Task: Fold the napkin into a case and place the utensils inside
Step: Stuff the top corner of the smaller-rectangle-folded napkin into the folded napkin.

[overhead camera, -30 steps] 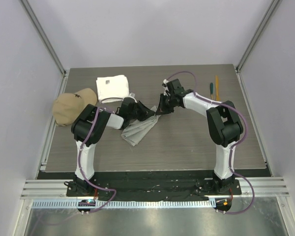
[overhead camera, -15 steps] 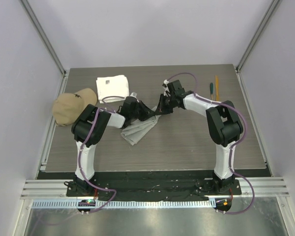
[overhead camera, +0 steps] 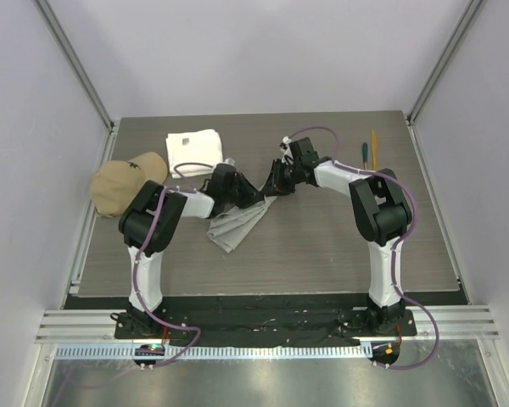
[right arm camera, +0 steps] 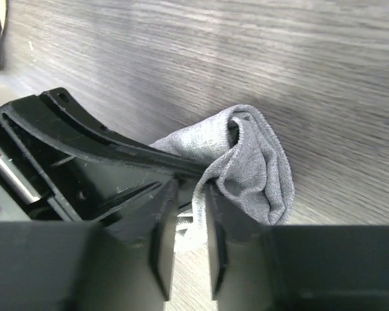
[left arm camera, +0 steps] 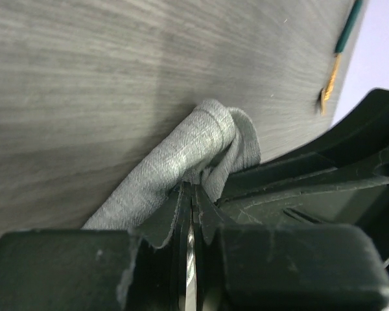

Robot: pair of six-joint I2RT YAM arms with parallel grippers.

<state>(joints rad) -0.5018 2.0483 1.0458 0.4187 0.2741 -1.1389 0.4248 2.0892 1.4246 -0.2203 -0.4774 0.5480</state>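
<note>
The bench (overhead camera: 322, 246) filled the floor of the enclosure, with walls close along its left, right and far edges and the arm bases along its near edge. Bare wood-grain surface lay along the near edge and on the right between the arms and the far-right corner.

A tan cap (overhead camera: 123, 182) sat at the left edge, and a white towel (overhead camera: 193, 150) lay just beyond it toward the far side, both apart from the work.

The napkin (overhead camera: 235, 225) lay bunched left of centre as a narrow crumpled strip. Its long axis ran diagonally, from its near-left end up to its far-right end, where both hands met. The wrist views showed that end rolled into a rounded fold (left arm camera: 181, 155).

The left hand (overhead camera: 259, 193) had its fingers pressed nearly together, pinching a fold of the napkin. The right hand (overhead camera: 276, 181) faced it from the right. Its fingers (right arm camera: 162, 240) were parted by a narrow gap with the cloth edge at their tips, and whether they gripped it could not be told.

Two slim utensils (overhead camera: 369, 153) lay side by side near the far-right corner, pointing near to far, well apart from the napkin.
</note>
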